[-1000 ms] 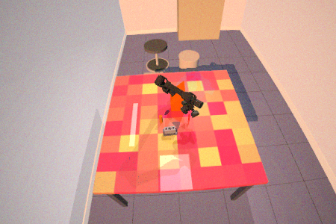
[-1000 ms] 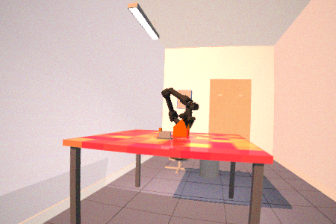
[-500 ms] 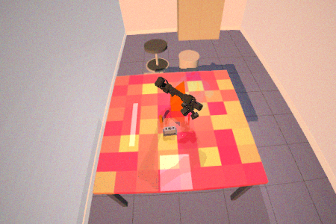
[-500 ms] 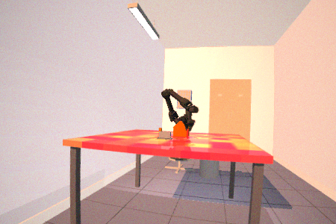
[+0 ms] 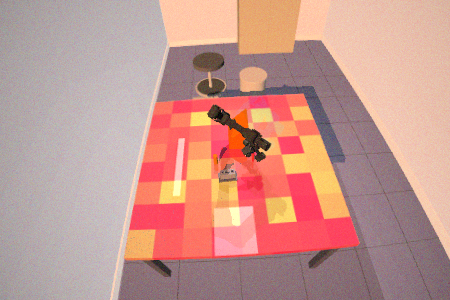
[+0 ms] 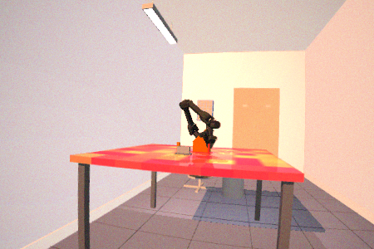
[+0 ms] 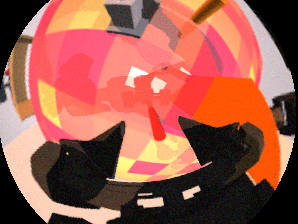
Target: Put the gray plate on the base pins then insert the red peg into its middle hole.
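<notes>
Slim red peg (image 7: 157,125) between black, wedge-shaped, wide-apart gripper (image 7: 152,120) fingers.

On the counter (image 5: 305,220) (image 6: 187,165), the peg (image 6: 209,147) (image 7: 157,125) stands near the base block (image 5: 228,174) (image 6: 183,150) (image 7: 125,15). Behind the counter are a round stool (image 5: 208,62) and a door (image 5: 267,25) (image 6: 257,118).

A small, plain room with a big, bright desk

The desk (image 5: 200,245) (image 6: 187,165) had red, pink, orange and yellow squares on top and stood on a gray tiled floor (image 5: 385,200) (image 6: 154,226). There was a tan door (image 5: 268,25) (image 6: 256,118) at the back, a round stool (image 5: 208,62) behind the desk, and a long light (image 6: 159,24) up high. I could not tell if it was a lab, an office or a home.
</notes>
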